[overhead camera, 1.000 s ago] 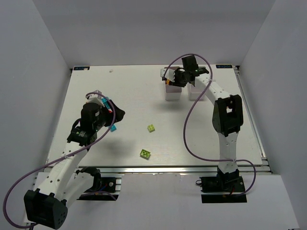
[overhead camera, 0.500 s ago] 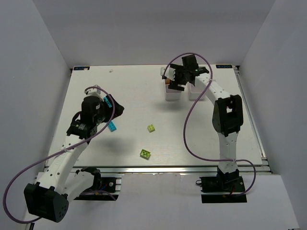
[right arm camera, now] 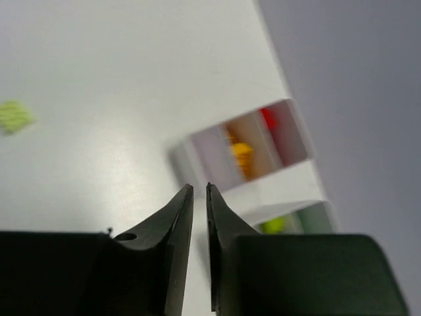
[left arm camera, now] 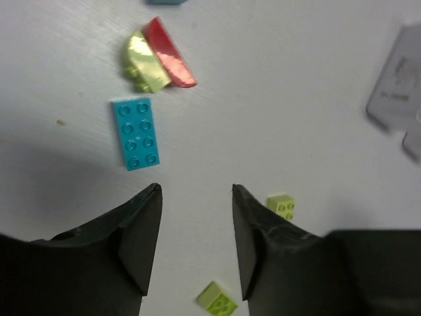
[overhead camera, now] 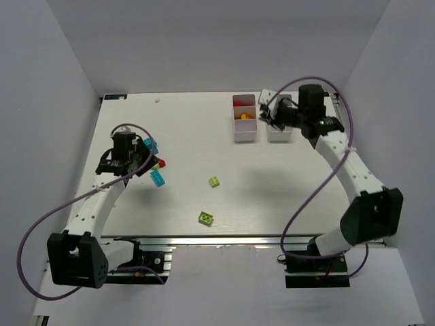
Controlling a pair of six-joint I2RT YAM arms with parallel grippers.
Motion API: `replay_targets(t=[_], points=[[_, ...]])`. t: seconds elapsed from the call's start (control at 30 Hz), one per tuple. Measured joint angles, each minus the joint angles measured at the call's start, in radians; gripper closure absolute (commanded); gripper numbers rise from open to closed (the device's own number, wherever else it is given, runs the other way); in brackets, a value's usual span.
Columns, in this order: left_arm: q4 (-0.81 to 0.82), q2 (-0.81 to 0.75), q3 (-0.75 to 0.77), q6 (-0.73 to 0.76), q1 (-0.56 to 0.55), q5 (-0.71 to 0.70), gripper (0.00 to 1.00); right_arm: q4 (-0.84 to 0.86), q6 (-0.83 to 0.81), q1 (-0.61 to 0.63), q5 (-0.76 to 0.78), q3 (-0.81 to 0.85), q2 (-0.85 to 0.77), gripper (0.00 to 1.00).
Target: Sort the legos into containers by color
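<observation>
Found left gripper (left arm camera: 195, 191) with fingers moderately parted, gripping nothing. Spotted cyan brick (left arm camera: 137, 133) just ahead of one fingertip, outside the gap, touching neither finger. Judged pickup next: needed shifting sideways toward it, straddling the brick's narrow width, descending fully before closing, avoiding lime piece (left arm camera: 146, 63) and red piece (left arm camera: 170, 54) lying farther ahead. Saw right gripper (right arm camera: 199, 187) nearly shut, empty, with containers (right arm camera: 197, 155) just beyond its tips.

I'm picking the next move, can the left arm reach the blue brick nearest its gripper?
Probably yes: the blue brick lies flat by itself just ahead of the left gripper, whose jaws are apart and empty, with nothing in between.
</observation>
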Motion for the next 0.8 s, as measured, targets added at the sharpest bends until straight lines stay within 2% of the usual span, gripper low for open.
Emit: replay_targets(t=[0.03, 0.07, 0.17, 0.4, 0.63, 0.8], points=[[-0.006, 0.022, -0.005, -0.004, 0.022, 0.002, 0.30, 0.008, 0.013, 0.003, -0.045, -0.064, -0.049, 0.73], [-0.013, 0.043, -0.010, -0.008, 0.042, 0.002, 0.16, 0.000, 0.034, 0.004, -0.082, -0.123, -0.093, 0.52], [-0.008, 0.086, -0.021, -0.024, 0.103, 0.011, 0.11, 0.003, 0.092, 0.015, -0.163, -0.285, -0.192, 0.30], [0.071, 0.278, 0.048, -0.065, 0.274, -0.042, 0.08, 0.000, 0.175, 0.016, -0.241, -0.411, -0.270, 0.28], [0.088, 0.637, 0.342, -0.086, 0.306, -0.163, 0.13, 0.008, 0.202, 0.017, -0.252, -0.412, -0.289, 0.30], [0.043, 0.850, 0.567, -0.058, 0.306, -0.223, 0.15, 0.035, 0.228, 0.016, -0.259, -0.420, -0.292, 0.30]])
